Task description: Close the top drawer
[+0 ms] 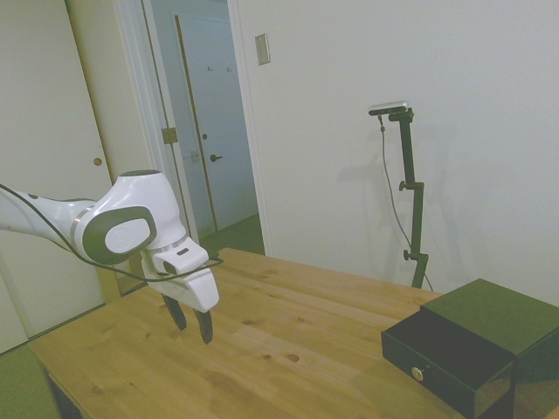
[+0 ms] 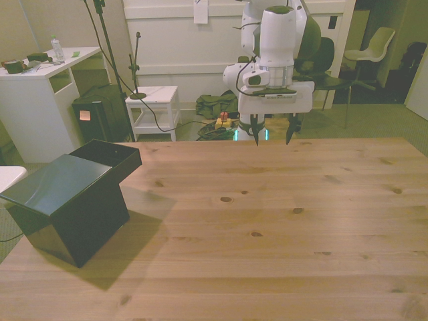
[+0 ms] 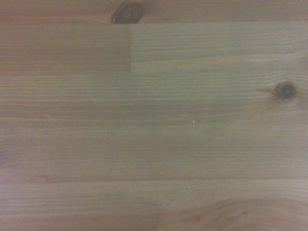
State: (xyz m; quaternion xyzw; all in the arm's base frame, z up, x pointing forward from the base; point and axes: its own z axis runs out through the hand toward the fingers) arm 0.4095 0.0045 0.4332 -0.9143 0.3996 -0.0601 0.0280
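Side view shows the top drawer [image 1: 447, 360] pulled out from the black cabinet [image 1: 498, 316], its brass knob [image 1: 417, 374] on the flat front. Cabinet stands at the bench [image 1: 288, 340] corner, on the front view's left [image 2: 63, 200]. My jaws [image 1: 191, 321] hang above bare wood, well apart from the drawer, fingers spread wide [image 2: 273, 134], gripping nothing. Wrist view: only planks and knots.
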